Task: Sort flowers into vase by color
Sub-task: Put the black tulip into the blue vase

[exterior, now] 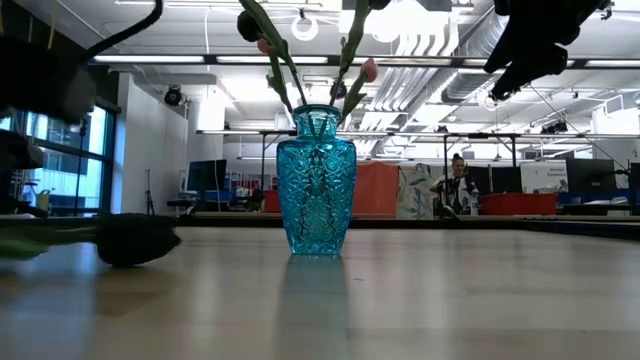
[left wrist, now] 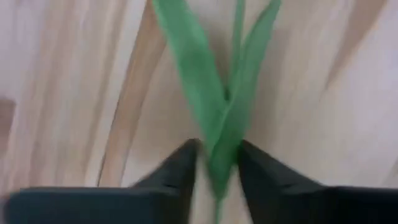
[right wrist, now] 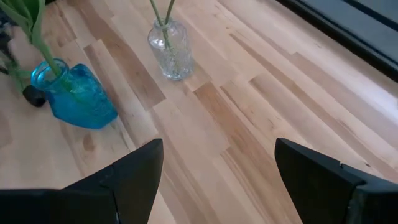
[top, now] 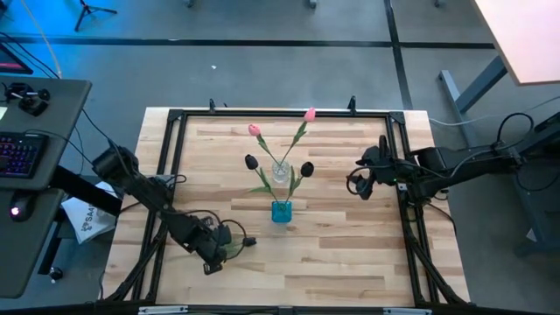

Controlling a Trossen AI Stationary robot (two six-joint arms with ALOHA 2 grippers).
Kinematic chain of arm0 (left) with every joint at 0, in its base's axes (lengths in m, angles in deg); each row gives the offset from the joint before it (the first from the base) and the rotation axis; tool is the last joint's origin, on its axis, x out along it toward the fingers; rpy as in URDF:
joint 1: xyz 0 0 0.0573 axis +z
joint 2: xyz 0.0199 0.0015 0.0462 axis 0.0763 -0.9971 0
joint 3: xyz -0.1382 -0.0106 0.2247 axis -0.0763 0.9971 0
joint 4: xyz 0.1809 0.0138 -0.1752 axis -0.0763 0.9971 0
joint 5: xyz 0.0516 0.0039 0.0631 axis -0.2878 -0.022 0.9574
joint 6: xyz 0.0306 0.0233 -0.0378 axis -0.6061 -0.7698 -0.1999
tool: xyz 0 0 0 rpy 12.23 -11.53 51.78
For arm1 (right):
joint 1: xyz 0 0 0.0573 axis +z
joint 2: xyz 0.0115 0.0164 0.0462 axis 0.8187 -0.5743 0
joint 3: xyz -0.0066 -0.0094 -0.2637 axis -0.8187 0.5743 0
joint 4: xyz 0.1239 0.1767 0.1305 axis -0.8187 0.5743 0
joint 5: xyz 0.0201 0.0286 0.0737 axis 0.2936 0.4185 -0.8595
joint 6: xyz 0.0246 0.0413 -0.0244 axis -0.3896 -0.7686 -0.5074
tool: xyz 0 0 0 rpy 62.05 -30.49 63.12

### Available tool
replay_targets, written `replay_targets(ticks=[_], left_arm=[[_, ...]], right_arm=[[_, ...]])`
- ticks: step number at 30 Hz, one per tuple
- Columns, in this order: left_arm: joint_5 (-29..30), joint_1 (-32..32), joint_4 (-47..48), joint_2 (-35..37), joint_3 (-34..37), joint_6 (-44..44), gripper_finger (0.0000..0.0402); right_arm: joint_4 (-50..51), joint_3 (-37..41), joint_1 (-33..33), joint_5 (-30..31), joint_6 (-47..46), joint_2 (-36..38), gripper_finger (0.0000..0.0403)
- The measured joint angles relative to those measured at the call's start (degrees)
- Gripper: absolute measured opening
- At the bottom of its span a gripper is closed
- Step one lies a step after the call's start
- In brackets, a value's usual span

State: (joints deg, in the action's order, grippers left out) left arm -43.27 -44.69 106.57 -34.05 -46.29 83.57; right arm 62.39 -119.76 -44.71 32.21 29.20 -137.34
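Observation:
A blue glass vase [top: 281, 211] [exterior: 315, 180] [right wrist: 78, 96] stands mid-table and holds two dark tulips [top: 251, 162] by their stems. Just behind it a clear vase [top: 280, 172] [right wrist: 169, 50] holds two pink tulips [top: 254, 130]. My left gripper [top: 234, 245] [left wrist: 217, 171] is low over the near left part of the table, closing on a third dark tulip [top: 251, 241]. That tulip's bud [exterior: 135, 238] lies down at the tabletop. My right gripper [top: 359, 184] [right wrist: 217, 180] is open, raised over the table's right side and touching nothing. My left gripper is closing its two fingers around the dark tulip at the base of the green leaves [left wrist: 221, 158], where they join the stem. The fingers come nearly straight down from above, onto the stem. The leaves and bud stretch out ahead toward the vases, the bud at the tabletop.
A black frame [top: 175, 118] runs round the wooden tabletop. There is bare wood on the near part and to the right of the vases. A desk with a keyboard [top: 22, 153] stands off to the left. A person [exterior: 458, 185] sits far back in the room.

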Motion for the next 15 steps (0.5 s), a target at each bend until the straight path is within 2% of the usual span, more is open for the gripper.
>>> replay_targets(ticks=[2, 3, 7, 10, 15], left_arm=[[0.0, 0.3, -1.3, 1.4, -0.1, -1.4, 0.0029], [-0.4, 0.3, -0.7, 2.7, -0.1, -2.5, 0.0017], [-3.4, 0.0, 4.8, 7.9, -0.1, -5.4, 0.0015], [-3.4, 0.1, 5.9, 14.8, -0.1, -6.7, 0.0005], [5.1, 1.5, 1.8, 25.8, -0.3, -6.4, 0.0003]], right_arm=[[0.0, 0.0, 0.0, 0.8, 0.0, 0.0, 0.0304], [0.0, 0.0, 0.0, 1.3, 0.0, 0.0, 0.0304], [0.0, 0.0, 0.0, 2.4, 1.4, 0.0, 0.0304], [0.0, 0.0, -0.1, 3.4, 1.5, 0.0, 0.0304], [0.0, 0.0, -0.2, 3.8, 1.5, 0.0, 0.0304]])
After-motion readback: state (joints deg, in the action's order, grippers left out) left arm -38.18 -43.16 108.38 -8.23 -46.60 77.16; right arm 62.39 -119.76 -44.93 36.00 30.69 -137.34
